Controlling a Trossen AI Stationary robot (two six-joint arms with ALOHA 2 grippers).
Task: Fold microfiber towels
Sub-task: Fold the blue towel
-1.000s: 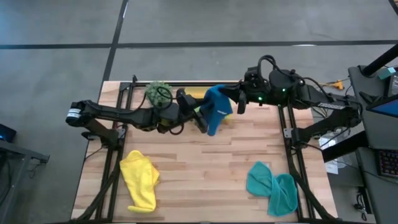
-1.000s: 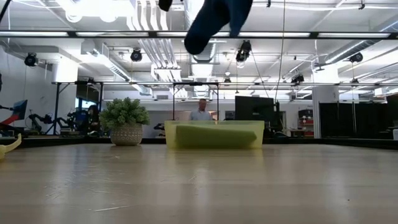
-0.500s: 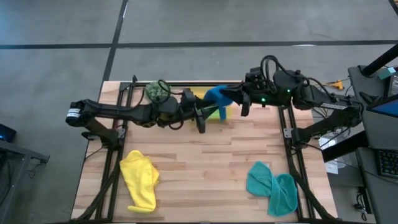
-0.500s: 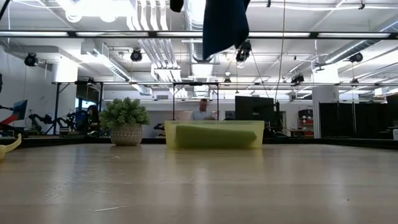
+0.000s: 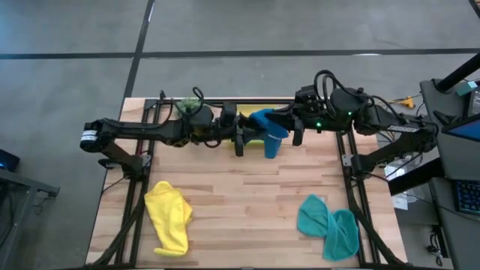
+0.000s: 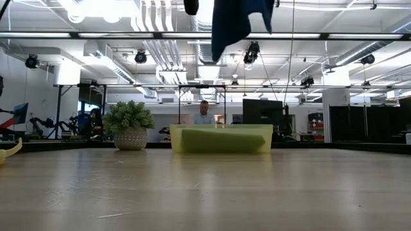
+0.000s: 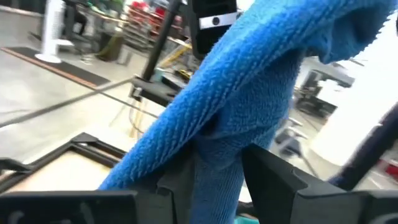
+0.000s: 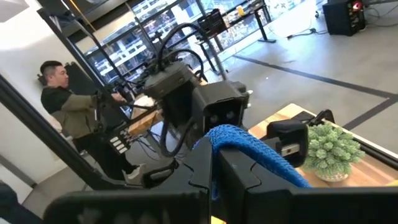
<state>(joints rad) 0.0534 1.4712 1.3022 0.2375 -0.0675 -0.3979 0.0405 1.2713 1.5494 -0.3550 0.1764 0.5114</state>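
Observation:
A bright blue microfiber towel [image 5: 265, 129] hangs high over the table's far middle, held by my right gripper. My left gripper [image 5: 246, 138] reaches in level from the left and is part open around it. My right gripper [image 5: 286, 120] comes level from the right, shut on it. In the low view the blue towel [image 6: 234, 22] dangles from the top edge, clear of the table. A yellow towel [image 5: 169, 217] lies crumpled flat at the near left. A teal towel [image 5: 328, 226] lies bunched at the near right. My left gripper is part open, with a bunched fold of the blue towel [image 7: 214, 163] between its two fingers [image 7: 268, 177], coming level from the table's left. The cloth rises from the fingers toward the other arm and is lifted clear. My right gripper is shut on an upper edge of the blue towel [image 8: 244, 142], coming level from the table's right. The cloth drapes over its shut fingers [image 8: 230, 168]; one layer or several, I cannot tell. The rest hangs below, clear of the table.
A yellow tray [image 6: 221, 138] with something lime green in it stands at the far edge under the towel. A small spiky green plant [image 5: 190, 111] sits at the far left beside the left arm. A person [image 8: 68, 106] sits beyond the table.
My left gripper has rolled its wrist and shifted a little toward the far edge, still part open around the towel. The blue towel, earlier spread wide and slanting, has swung and now hangs narrower and straighter from my right gripper.

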